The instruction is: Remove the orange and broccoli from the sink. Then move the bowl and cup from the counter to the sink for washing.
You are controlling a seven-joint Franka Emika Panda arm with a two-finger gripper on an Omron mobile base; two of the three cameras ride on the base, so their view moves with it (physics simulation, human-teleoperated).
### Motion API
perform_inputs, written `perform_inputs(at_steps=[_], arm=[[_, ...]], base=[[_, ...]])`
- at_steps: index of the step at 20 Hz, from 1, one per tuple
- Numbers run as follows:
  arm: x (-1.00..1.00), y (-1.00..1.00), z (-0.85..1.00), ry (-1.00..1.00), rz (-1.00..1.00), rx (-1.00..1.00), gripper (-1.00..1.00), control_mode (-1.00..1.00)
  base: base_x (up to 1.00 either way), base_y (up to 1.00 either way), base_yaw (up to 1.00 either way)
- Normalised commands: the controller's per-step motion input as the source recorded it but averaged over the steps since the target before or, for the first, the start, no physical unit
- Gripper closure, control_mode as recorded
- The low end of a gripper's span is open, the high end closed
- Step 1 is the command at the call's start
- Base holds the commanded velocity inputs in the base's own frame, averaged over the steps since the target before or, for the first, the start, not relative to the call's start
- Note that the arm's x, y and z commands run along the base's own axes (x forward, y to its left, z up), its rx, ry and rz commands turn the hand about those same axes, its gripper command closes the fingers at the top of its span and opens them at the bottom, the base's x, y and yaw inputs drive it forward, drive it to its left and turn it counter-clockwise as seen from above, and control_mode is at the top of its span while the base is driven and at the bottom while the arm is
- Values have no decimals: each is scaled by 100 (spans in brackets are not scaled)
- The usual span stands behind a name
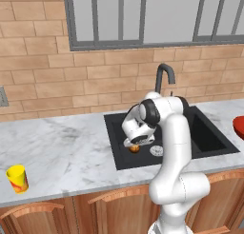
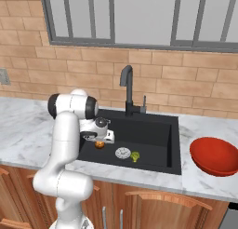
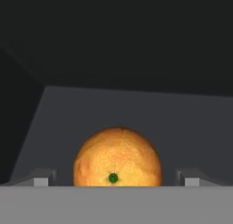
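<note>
So nothing is done yet: the gripper is down in the sink with its fingers spread wide, and the orange sits right between them, not pinched. The broccoli lies a bit past the fingers by the drain. The bowl and the cup wait on the counter, far from the fingers

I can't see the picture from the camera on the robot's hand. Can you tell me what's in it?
A round orange with a small green dot sits close up on the dark sink floor. The gripper has its jaws open, one tip on each side of the fruit.
</note>
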Motion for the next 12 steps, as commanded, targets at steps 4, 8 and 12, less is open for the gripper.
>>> perform_inputs(at_steps=[4,8,12], arm=[[2,5,-13,0,0,0,-100,-100],[7,8,-18,2,0,0,-100,-100],[0,3,-14,0,-3,0,-100,-100]], base=[[0,0,0],[0,0,0],[0,0,0]])
